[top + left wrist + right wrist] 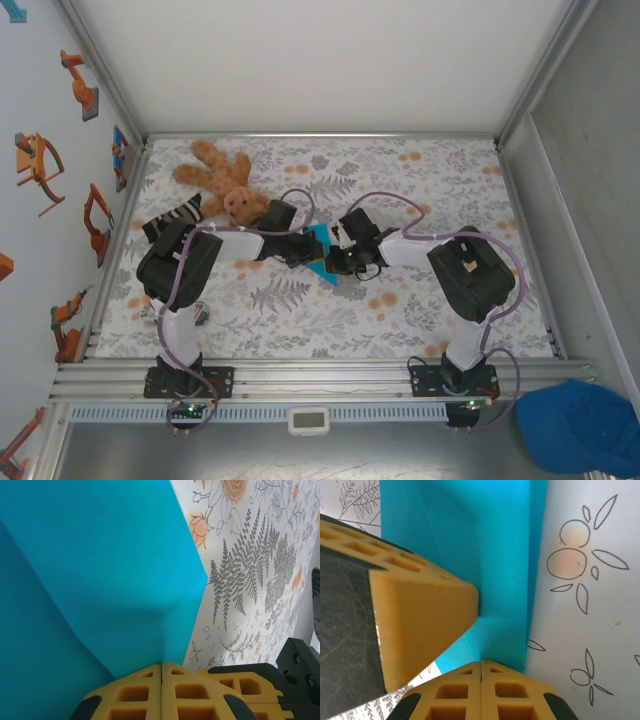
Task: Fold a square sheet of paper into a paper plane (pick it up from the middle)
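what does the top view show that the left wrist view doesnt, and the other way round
Top external adds the teddy bear at the far left of the table and the blue cap off the table's near right corner. Left wrist adds a close look: the left gripper shut on the folded cyan paper, with a diagonal crease across it. Shared: that paper and the floral tablecloth.

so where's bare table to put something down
Free: table far right, beyond the right arm, and the near strip between the bases. Crowded: teddy bear far left; left pincer and right pincer shut on the paper at centre.
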